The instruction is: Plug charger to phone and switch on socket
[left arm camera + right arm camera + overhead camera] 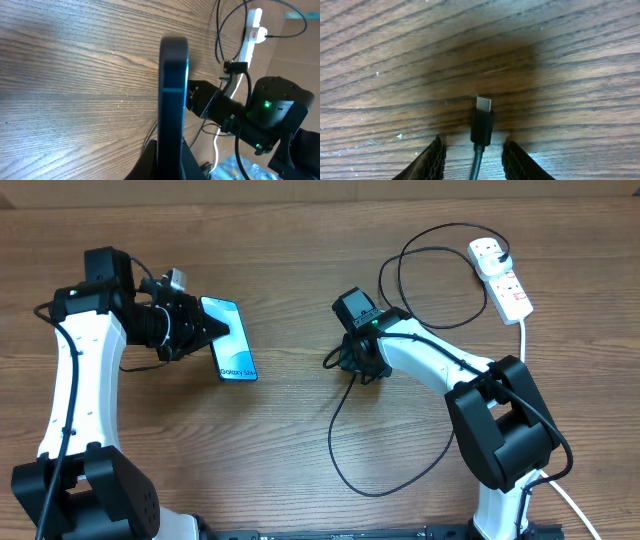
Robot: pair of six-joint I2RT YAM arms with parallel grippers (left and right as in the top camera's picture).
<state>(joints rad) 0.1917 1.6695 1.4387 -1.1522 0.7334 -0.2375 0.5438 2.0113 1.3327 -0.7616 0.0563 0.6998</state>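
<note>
The charger (pixel 331 442), a long thin black cable, sprawls in wide loops over the wooden table (pixel 300 240) to the right of the phone (pixel 230 340). One stretch curls up to the far end of the socket (pixel 500 275).

The left arm (pixel 75 380) reaches in from the phone's left. The right arm (pixel 440 365) bends in from the phone's right, over the cable.

The white socket lies well to the right of the phone near the table's back edge, and its thick white cord (pixel 524 340) trails toward the front.

The phone is clamped by its left side in the left gripper (pixel 213 330), whose fingers are closed tight on it. The teal screen faces up in the overhead view. The left wrist view shows the dark edge of the phone (pixel 172 100) rising between the fingers.

The right gripper (pixel 356 366) hangs low over the table, a little apart from the phone on its right. In the right wrist view, its fingers (pixel 434 161) are partly open on either side of the charger's small connector tip (pixel 482 125). The tip lies flat on the wood, with a gap on each side and neither pad touching it.
</note>
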